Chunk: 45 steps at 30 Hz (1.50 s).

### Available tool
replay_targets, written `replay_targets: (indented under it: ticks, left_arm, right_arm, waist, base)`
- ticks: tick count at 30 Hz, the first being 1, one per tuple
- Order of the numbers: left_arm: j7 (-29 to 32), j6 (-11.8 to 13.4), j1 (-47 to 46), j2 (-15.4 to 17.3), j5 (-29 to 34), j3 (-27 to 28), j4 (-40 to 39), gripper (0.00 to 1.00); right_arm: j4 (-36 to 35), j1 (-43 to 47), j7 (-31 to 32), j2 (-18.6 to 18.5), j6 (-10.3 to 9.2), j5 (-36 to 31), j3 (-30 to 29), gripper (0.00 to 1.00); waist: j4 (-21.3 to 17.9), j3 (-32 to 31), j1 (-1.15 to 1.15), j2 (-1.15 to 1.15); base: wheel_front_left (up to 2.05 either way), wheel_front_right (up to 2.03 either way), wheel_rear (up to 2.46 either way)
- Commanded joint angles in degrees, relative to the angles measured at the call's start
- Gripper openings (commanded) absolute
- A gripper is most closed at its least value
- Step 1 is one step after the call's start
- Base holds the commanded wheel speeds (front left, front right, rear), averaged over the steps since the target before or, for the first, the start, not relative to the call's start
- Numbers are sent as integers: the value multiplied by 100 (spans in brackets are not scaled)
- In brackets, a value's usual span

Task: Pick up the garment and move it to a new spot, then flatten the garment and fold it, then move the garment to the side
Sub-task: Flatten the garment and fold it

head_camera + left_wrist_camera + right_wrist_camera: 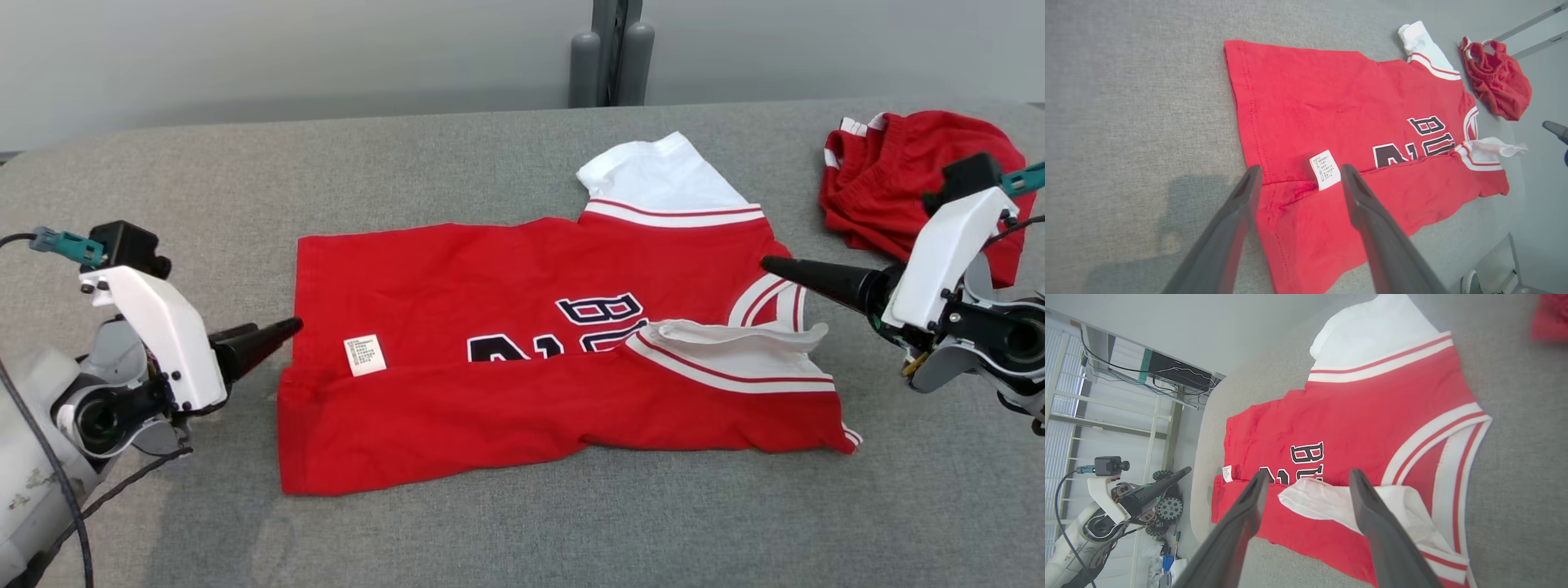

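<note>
Grey woven cloth covered the table (490, 531), with a pale grey wall (286, 57) behind its far edge and a grey post (612, 53) standing against that wall. At the middle of the table lay the red basketball jersey (506, 269), set sideways: hem to the left, neck opening to the right. Its near long side was folded over onto the front, so the fold's edge ran across the dark lettering (600, 310) and hid the lower part of the letters. A small white care label (365, 354) showed at that edge, near the hem. The far white sleeve (661, 175) stuck out flat toward the wall, while the near white sleeve (735, 339) lay doubled over on the folded part, a little rumpled.

The left gripper (273, 333) sat just beside the hem at the jersey's left end, fingers pointing right. Seen from its own wrist, its jaws stood wide apart with nothing between them — the care label and the hem corner lay beyond the fingertips. The right gripper (775, 265) reached in from the right, its tips over the neck trim. Its wrist view also showed the jaws spread wide and holding nothing, the folded sleeve lying past them.

A bundle of red shorts (898, 180) with white trim lay at the far right of the table, apart from the jersey.
</note>
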Motion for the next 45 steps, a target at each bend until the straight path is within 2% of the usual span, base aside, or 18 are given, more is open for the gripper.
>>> replay_targets:
  ticks: [1,7,14,19,22,24,27,30,33,36,39,43,45]
  left_arm:
    - [-71,-8,105,51,61,40,-23,100]
    - [-371,-9,227,211,114,168,-165,100]
    - [-1038,-8,568,446,335,291,-515,100]
    - [-1710,-5,854,618,565,366,-824,100]
    - [-2203,-5,1044,669,745,412,-944,100]
    - [-2527,69,1169,700,867,431,-1012,100]
    - [-3094,341,1377,730,1100,473,-1152,100]
    - [-3575,766,1602,742,1317,620,-1318,100]
    - [-3730,1197,1906,688,1574,920,-1550,100]
    - [-3745,1590,2269,505,2061,1718,-1865,100]
    - [-3741,1893,2847,241,2768,2610,-2207,100]
    - [-3737,2052,3573,-217,3671,3650,-2637,100]
    - [-3738,2033,3911,-441,4099,4038,-2771,100]
  right_arm:
    - [-99,118,-165,-47,5,-76,-66,100]
    - [-437,396,-884,-173,5,-290,-357,100]
    - [-1144,990,-1928,-380,5,-873,-658,100]
    - [-1587,1497,-2767,-627,5,-1380,-749,100]
    - [-1610,1748,-3286,-757,5,-1794,-700,100]
    - [-1489,1888,-3513,-787,5,-2059,-744,100]
    - [-1239,2091,-3646,-692,5,-2466,-964,100]
    - [-942,2349,-3665,-442,5,-3003,-1631,100]
    - [-789,2850,-3664,-26,5,-3693,-2540,100]
    - [-826,3368,-3666,416,5,-4517,-3638,100]
    - [-1081,3956,-3665,1019,5,-5416,-4799,100]
    - [-1686,4585,-3660,1780,5,-6515,-5928,100]
    - [-1921,4840,-3659,2143,5,-6915,-6244,100]
  waist:
    - [-8,-66,0,0]
    - [-25,-219,0,0]
    - [-48,-368,0,0]
    - [-41,-426,0,0]
    - [-44,-463,0,0]
    - [-55,-490,0,0]
    - [-84,-539,0,0]
    - [-113,-578,0,0]
    - [-105,-616,0,0]
    - [-68,-649,0,0]
    - [-40,-686,0,0]
    - [-11,-718,0,0]
    - [-6,-733,0,0]
  base:
    - [0,0,0]
    - [0,0,0]
    - [0,0,0]
    - [0,0,0]
    - [0,0,0]
    - [0,0,0]
    - [0,0,0]
    - [0,0,0]
    - [0,0,0]
    - [0,0,0]
    - [0,0,0]
    - [0,0,0]
    - [0,0,0]
